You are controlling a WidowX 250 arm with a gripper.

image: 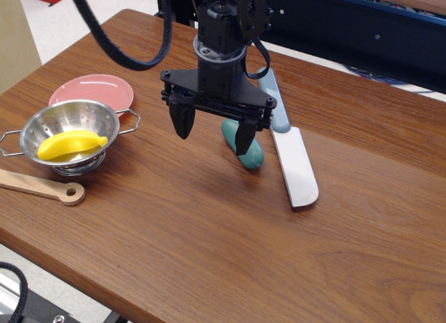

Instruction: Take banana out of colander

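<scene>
- Here, the gripper (214,136) hangs above the table (209,232), jaws spread wide, holding nothing.
- Well to its right, the banana (71,144) lies inside the colander (42,126).
- Just behind its left finger lies a teal object (252,156).

A: What is showing colour on the table (209,225)?
B: Reddish-brown wood grain is running across it. The banana (72,145) is glowing bright yellow inside the shiny steel colander (70,124), dotted with round holes.
A: And the others?
B: The plate (92,90) is showing pink, the sausage (244,149) teal, the knife (294,163) white with a grey-blue handle, the spoon (42,186) pale wood, the gripper (212,131) black.
</scene>
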